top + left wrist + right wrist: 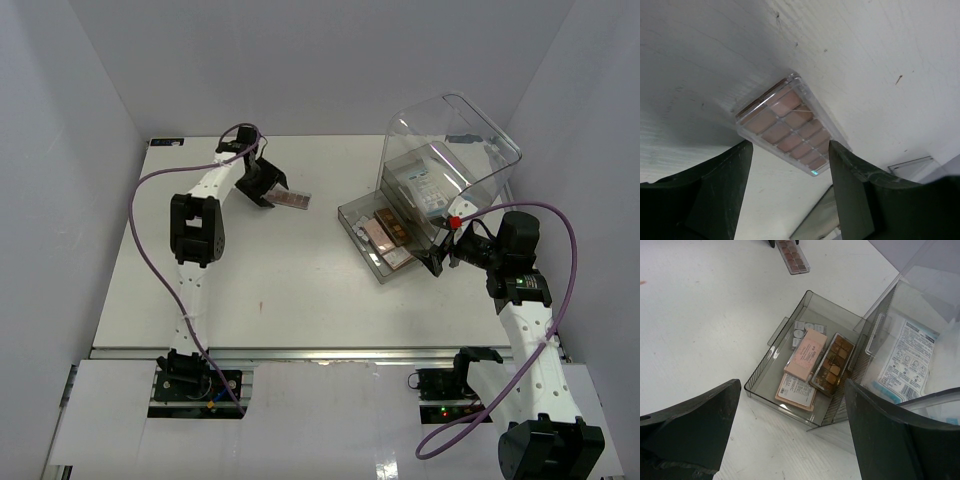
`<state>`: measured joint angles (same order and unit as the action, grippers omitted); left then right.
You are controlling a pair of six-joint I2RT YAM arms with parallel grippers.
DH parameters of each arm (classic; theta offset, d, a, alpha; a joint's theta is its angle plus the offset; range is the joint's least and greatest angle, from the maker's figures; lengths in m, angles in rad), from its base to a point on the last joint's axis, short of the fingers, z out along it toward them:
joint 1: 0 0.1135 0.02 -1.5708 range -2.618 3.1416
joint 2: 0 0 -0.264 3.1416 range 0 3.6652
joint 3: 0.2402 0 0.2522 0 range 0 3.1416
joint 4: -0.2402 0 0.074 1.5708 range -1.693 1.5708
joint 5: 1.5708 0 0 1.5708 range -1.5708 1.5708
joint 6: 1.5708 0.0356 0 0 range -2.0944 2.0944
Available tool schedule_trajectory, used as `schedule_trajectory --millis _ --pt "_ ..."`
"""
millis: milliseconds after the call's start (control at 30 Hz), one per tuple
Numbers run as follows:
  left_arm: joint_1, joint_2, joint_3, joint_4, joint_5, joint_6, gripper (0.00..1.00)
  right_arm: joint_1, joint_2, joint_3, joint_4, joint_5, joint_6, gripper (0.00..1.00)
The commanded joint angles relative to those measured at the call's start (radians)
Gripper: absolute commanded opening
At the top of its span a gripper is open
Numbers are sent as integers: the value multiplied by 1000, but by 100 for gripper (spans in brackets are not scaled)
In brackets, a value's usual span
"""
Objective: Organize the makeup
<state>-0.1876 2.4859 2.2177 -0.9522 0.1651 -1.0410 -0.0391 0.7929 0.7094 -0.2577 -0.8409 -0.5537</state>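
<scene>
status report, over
Left gripper open at pink palette on table. Right gripper open by part-filled drawer. No obstruction seen.

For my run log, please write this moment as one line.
left pincer: open, at pink palette on table | right pincer: open, near pulled-out drawer | drawer holds: brown palette, pinkish compact

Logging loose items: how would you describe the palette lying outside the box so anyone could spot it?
Find the big clear box at the right of the table, then look left toward the left gripper. The palette lies on the table just in front of it: two rows of pinkish-brown pans, the only makeup outside the box's drawer.
</scene>
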Motion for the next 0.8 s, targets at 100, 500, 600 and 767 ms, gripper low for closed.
schedule_trajectory --millis 100,500,600,767 --pt "7 -294 -311 335 75 403 78 -4 -13 -1 41 -7 -8 90" --pt "10 -377 -480 633 15 877 77 -4 -9 -2 40 -11 -8 90" --pt "9 -316 -407 657 45 913 76 -4 -5 -2 39 -10 -8 90" --pt "2 -221 -287 710 109 973 76 -4 0 -2 40 -9 -9 90"
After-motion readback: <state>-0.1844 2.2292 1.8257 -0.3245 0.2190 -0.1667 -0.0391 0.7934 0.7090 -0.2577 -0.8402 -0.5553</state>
